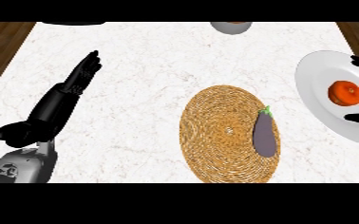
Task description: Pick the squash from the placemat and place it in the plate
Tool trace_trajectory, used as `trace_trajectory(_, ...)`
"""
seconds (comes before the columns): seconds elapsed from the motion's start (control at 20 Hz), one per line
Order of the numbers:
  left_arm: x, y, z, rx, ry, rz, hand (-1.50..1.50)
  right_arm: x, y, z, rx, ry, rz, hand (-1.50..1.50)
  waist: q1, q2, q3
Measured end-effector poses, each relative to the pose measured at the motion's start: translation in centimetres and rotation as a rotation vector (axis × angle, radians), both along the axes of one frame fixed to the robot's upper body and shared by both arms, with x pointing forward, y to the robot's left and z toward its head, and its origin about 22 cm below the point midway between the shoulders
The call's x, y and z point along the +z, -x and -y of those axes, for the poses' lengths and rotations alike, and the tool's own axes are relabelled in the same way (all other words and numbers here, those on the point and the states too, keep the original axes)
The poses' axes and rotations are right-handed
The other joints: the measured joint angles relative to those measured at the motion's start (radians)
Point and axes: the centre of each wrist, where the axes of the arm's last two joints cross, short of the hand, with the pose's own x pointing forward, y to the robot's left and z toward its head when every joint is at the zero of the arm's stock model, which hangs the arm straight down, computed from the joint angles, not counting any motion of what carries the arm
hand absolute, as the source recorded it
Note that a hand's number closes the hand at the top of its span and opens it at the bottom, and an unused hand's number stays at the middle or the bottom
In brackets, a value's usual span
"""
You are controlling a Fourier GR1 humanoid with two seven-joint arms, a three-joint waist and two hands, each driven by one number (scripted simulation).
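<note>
Head view: the white marbled counter (140,76) fills almost everything I see, with strips of brown wood showing past its far corners. On it, a little right of the middle and toward me, lies the round woven placemat (217,123). At the view's right edge sits the white plate (316,76), partly cut off by that edge and clear of the placemat.

My left hand (56,107) comes in from the lower left on its grey forearm. It is open, with the fingers straight and pointing away from me, the thumb out to the left, and nothing in it. It hangs well apart from the placemat.

A dark purple eggplant (264,133) with a green stem lies lengthwise on the right part of the placemat, stem away from me. The squash (344,93), round and orange, is on the plate, near the view's right edge.

A grey bowl (231,27) peeks in at the far edge of the counter, mostly cut off.

Of my right hand (353,117) only two small black bits show over the plate at the right edge, one on either side of the squash and not touching it; I cannot tell whether that hand is open or closed.
</note>
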Motion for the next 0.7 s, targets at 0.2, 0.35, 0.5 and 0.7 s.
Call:
trace_trajectory(0.2, 0.1, -0.2, 0.3, 0.014, 0.0, -0.001, 0.0, 0.9, -0.2, 0.5, 0.019, -0.145, -0.02, -1.5, -0.011, -0.002, 0.0)
trace_trajectory(0.35, 0.0, -0.1, 0.3, 0.017, -0.001, -0.004, 0.0, 0.8, 0.2, 0.9, 0.005, -0.25, -0.077, -1.5, -0.013, -0.003, 0.0)
trace_trajectory(0.5, -0.1, 0.0, 0.1, 0.016, -0.001, -0.005, 0.0, 1.2, 0.5, 1.4, -0.013, -0.355, -0.126, -1.5, -0.015, -0.003, 0.0)
trace_trajectory(0.7, -0.2, 0.1, 0.3, 0.014, 0.002, -0.005, 0.0, 2.8, 1.0, 2.8, -0.035, -0.447, -0.164, -1.5, -0.017, -0.003, 0.002)
